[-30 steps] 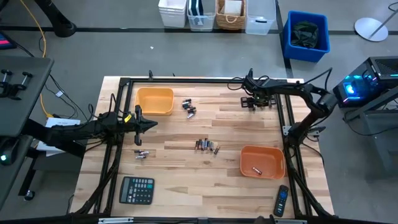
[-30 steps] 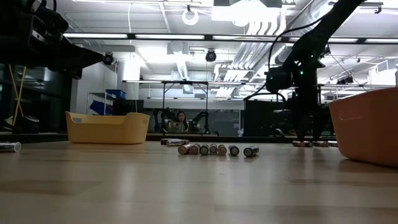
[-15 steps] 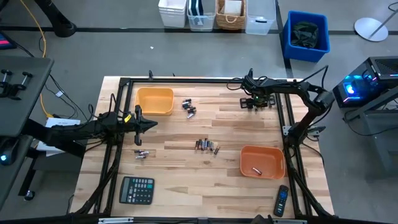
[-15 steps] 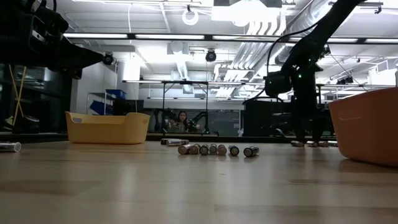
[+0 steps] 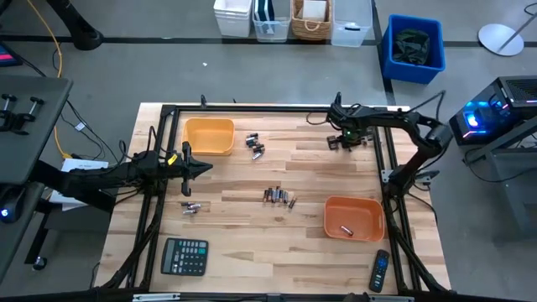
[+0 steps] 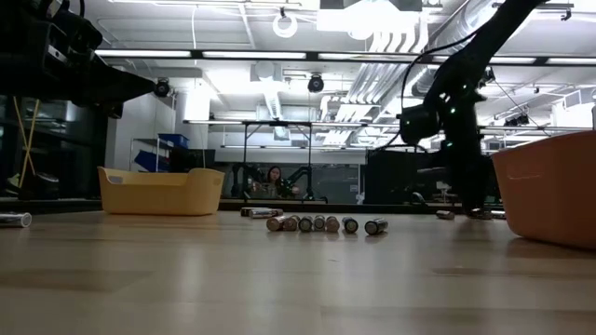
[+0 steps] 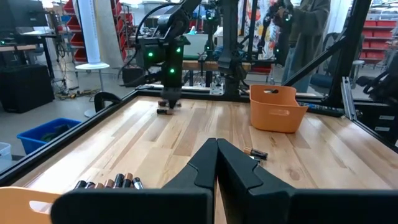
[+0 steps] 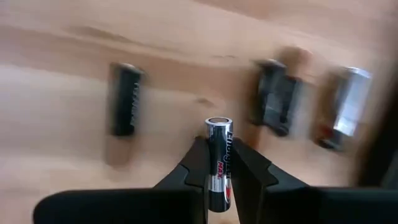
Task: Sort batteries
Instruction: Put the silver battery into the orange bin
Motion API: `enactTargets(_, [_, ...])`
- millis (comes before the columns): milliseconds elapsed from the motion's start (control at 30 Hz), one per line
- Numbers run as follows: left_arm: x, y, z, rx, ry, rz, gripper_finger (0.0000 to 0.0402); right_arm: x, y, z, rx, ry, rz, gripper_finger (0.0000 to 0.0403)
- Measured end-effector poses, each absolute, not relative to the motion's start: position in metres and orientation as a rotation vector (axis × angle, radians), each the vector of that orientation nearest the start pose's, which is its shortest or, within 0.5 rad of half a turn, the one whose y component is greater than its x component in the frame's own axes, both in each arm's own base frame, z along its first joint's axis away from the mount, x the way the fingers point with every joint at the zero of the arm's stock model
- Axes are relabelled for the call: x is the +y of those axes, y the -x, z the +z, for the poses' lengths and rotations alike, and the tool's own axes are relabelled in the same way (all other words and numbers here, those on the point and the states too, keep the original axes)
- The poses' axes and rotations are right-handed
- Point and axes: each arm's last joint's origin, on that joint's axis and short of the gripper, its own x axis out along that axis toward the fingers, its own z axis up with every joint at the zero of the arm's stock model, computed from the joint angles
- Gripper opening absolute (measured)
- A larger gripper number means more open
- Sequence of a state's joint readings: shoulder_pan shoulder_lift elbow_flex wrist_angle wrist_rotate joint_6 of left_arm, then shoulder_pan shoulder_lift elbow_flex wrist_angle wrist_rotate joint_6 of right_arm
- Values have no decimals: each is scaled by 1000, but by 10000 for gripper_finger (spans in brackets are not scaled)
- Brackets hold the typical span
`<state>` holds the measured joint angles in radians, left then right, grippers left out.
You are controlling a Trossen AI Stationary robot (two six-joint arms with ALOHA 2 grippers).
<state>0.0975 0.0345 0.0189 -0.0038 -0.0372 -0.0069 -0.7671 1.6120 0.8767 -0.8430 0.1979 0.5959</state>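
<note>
Small dark and silvery batteries lie on their sides in groups on the wooden table: one group at the middle, one near the yellow bin, two at the left, and some at the far right. My right gripper stands over that far right group, shut on one battery. The other batteries of the group lie around it. My left gripper hovers shut and empty at the table's left side. My right gripper pinches the battery's two long sides between its two fingers, coming from above and pointing down. The battery's silver end sticks out past the fingertips. I cannot tell whether it is clear of the table.
A yellow bin stands at the far left. An orange bin at the near right holds one battery. A black calculator and a remote control lie at the near edge. A black frame borders the table.
My right gripper has shut on one battery of the far right group. It has shifted a little over the group, and its arm now leans more than it did a second ago.
</note>
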Motion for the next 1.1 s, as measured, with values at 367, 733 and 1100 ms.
enactTargets(367, [11, -98, 167, 19, 7, 135, 1, -118, -172, 227, 1135, -851, -966, 32])
enactTargets(733, [11, -98, 167, 19, 8, 135, 1, 10, -175, 264, 1201, -1025, -361, 32])
enactTargets(1100, [11, -98, 167, 19, 7, 135, 1, 75, -188, 235, 1472, -907, -325, 88])
